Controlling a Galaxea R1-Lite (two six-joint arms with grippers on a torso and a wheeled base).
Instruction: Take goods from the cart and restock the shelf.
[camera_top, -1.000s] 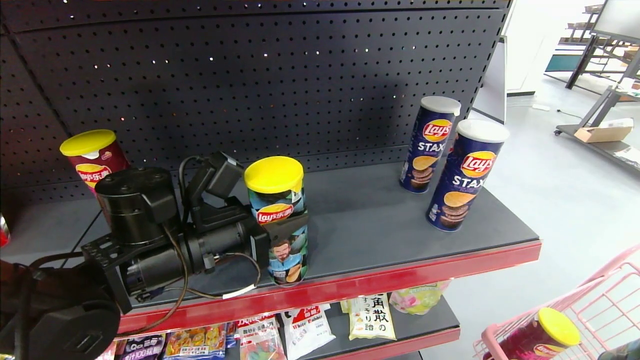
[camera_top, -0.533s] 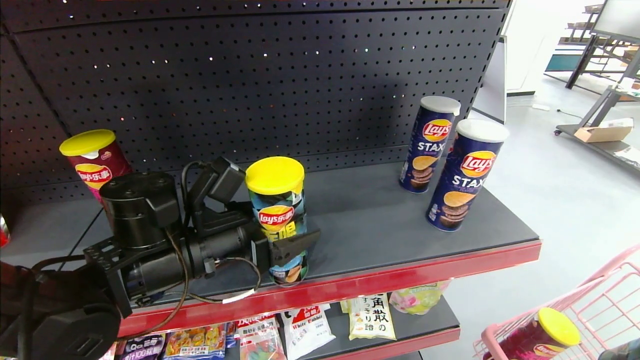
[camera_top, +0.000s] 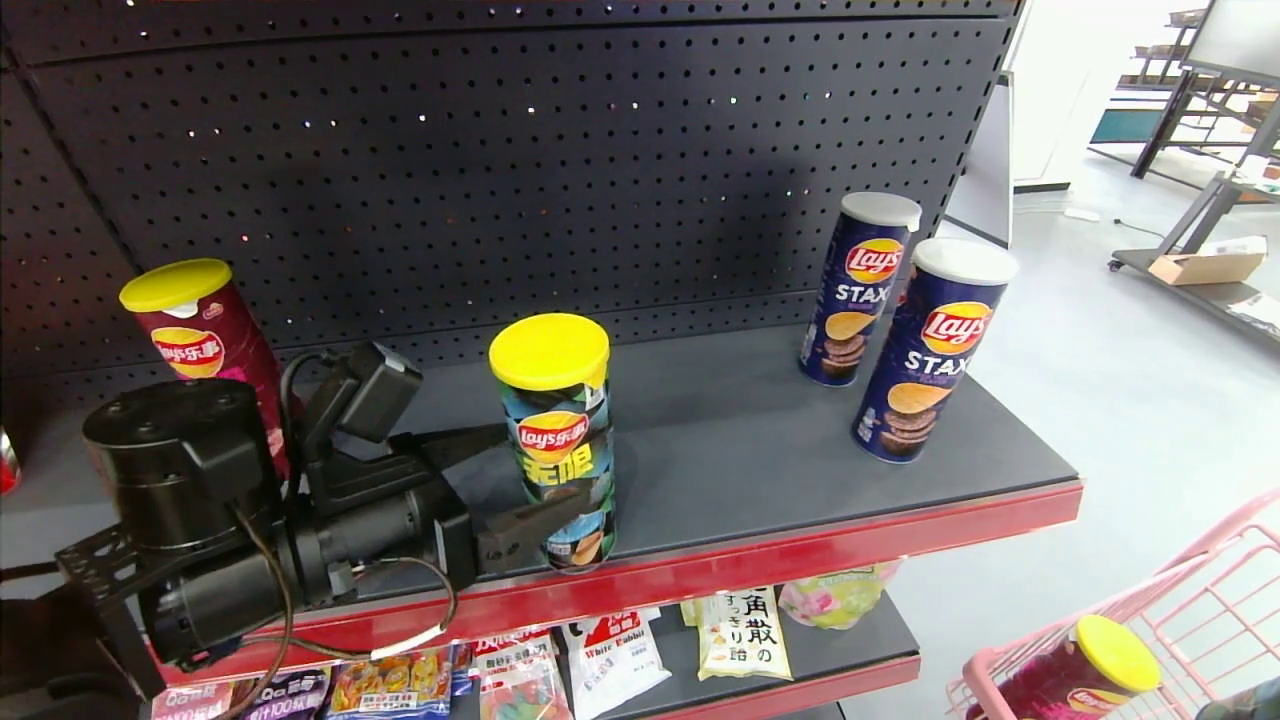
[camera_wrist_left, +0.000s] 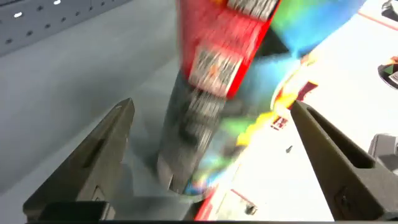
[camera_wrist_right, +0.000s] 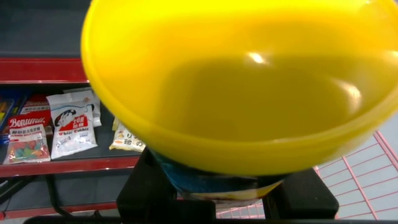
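Two fingers (camera_wrist_left: 93, 155) of the left gripper (camera_wrist_left: 212, 107) stand spread wide, one on either side of the teal can (camera_top: 556, 450). The left wrist view shows a gap between each pad and the can's wall. In the head view the gripper sits level with the can's lower half, its near finger crossing in front of the can's base, and the arm runs off toward 8 o'clock. The teal can stands upright on the grey shelf (camera_top: 720, 440), yellow lid up, close to the red front lip (camera_top: 800, 550).

From the teal can, a maroon can (camera_top: 195, 325) with a yellow lid stands upright at 10 o'clock, near the pegboard (camera_top: 500, 150) and partly hidden by the arm. Well apart at 2 o'clock stand the rear navy can (camera_top: 862, 290) and the front navy can (camera_top: 935, 350), both pale-lidded and just beside each other. At 6 o'clock, under the lip, snack bags (camera_top: 610, 660) lie on a lower shelf (camera_top: 880, 625). At 4 o'clock the pink cart (camera_top: 975, 675) holds a dark red can (camera_top: 1085, 665) with a yellow lid.

The right gripper (camera_wrist_right: 224, 196) pinches a blue can (camera_wrist_right: 249, 81) below its yellow lid, its black fingers tight against both sides. Past the lid, the snack bags and the cart's pink wire show.
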